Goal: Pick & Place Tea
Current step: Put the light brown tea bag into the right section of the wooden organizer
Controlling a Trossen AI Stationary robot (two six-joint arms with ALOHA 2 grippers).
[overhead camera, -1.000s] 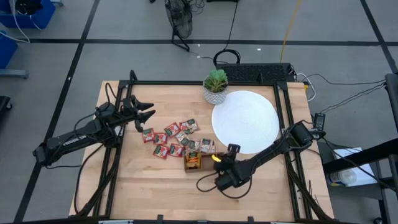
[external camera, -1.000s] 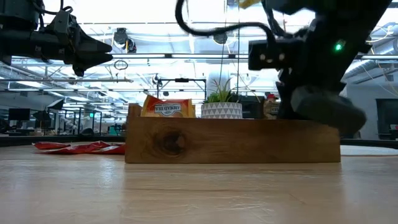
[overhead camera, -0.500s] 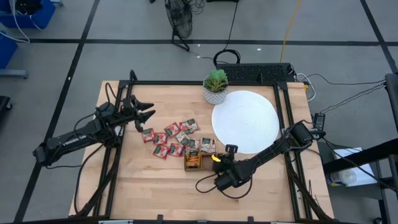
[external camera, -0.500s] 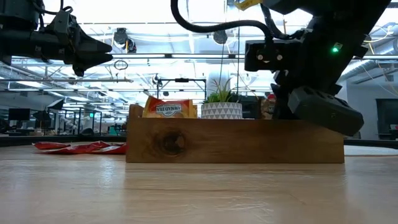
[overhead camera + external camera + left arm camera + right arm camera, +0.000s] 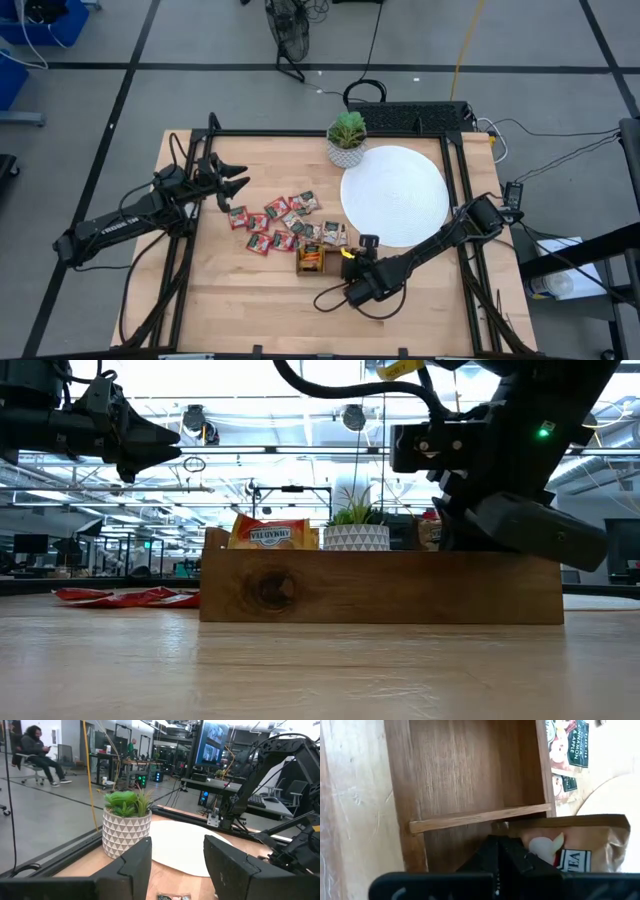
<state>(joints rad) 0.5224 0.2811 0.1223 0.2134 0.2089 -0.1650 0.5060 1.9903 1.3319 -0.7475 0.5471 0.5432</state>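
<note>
High view shows the small red and pale tea sachets (image 5: 285,226) scattered on the light wooden desk (image 5: 230,290), between the left gripper (image 5: 238,183) and the white round disc (image 5: 395,195). That gripper hovers above the desk with its fingers spread and empty. The right gripper (image 5: 352,262), fingers pressed together, sits at the brown wooden tray (image 5: 312,259), which holds an orange-yellow sachet (image 5: 268,533) in one compartment.

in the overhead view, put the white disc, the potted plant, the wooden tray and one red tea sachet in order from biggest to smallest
1. White disc
2. Potted plant
3. Wooden tray, close to the plant, so unsure
4. Red tea sachet
</note>
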